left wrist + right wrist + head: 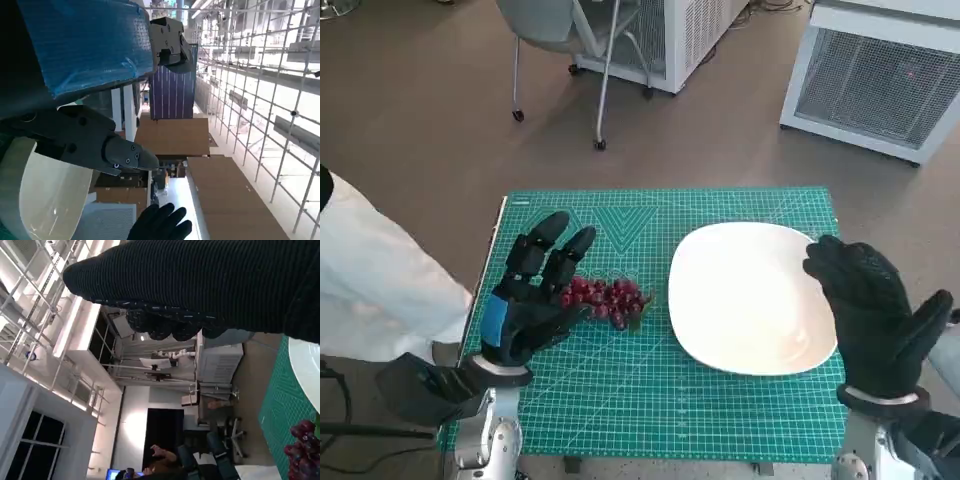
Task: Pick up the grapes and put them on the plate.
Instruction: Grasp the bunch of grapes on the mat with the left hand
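Here, a small bunch of red grapes on the green mat, just left of the white plate, not on it yet. Probably light, soft and easy to squash. Smooth skins, so likely a bit slippery. Floppy too: many little balls on thin stems, so likely to hang and swing when lifted, and a loose one could drop off. Best taken gently around the thick middle of the bunch, or by the main stem if it can be found; too small to see in these pictures. No hard squeeze.

Left hand by the grapes, fingers spread apart and reaching past them, thumb overlapping the near edge of the bunch in the head view. Holding nothing. Hard to tell if touching the grapes or only just beside them.

Right hand raised by the plate's right edge, fingers apart, holding nothing. Hard to tell if touching the rim.

Plate flat and wide, near the grapes, so only a short carry to the right. Likely risk: grapes rolling out of a loose hold, or getting crushed by a tight one.
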Motion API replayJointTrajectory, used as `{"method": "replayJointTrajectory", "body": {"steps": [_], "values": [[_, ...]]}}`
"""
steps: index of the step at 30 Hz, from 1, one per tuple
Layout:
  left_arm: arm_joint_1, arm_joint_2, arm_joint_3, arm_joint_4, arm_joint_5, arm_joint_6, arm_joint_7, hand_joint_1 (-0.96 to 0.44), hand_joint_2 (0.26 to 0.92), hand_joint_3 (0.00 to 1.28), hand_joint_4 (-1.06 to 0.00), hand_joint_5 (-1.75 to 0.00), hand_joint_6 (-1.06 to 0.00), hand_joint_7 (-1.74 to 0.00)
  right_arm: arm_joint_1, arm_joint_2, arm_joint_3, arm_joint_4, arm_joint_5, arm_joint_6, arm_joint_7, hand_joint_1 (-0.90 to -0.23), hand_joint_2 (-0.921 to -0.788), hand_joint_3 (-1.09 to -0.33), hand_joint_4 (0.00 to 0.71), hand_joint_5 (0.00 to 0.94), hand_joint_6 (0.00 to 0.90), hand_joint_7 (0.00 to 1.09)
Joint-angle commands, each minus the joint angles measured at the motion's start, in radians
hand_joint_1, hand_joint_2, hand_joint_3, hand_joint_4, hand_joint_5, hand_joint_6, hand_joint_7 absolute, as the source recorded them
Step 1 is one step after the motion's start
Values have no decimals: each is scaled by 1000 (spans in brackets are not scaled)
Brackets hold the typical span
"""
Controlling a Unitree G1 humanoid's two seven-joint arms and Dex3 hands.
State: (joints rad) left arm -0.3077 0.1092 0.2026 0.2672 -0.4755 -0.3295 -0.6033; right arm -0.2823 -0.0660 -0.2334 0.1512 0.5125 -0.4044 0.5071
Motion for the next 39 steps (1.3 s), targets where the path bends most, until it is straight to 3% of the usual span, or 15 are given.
{"method": "replayJointTrajectory", "body": {"steps": [1, 30, 34, 39], "values": [[3, -1, 6, 6, -2, -7, -3, -251, 921, 99, 1, -520, 1, -641, 18, -1, -1, 11, -3, 5, 3, -377, -921, -519, 500, 395, 230, 886], [-14, 36, 5, -9, 21, 9, 0, -249, 921, 104, 1, -452, 1, -604, 10, -8, -1, 21, -11, 4, 1, -377, -921, -518, 471, 451, 230, 880], [-18, 84, -6, -27, 87, 7, 19, -279, 921, 94, 0, -368, 1, -546, 10, -9, 0, 17, -13, 5, -1, -377, -921, -518, 469, 455, 230, 879], [-13, 186, -36, -85, 285, 5, 92, -291, 912, 53, -32, -171, 1, -437, 9, -13, -1, 16, -16, 5, -3, -377, -921, -519, 466, 461, 230, 879]]}}
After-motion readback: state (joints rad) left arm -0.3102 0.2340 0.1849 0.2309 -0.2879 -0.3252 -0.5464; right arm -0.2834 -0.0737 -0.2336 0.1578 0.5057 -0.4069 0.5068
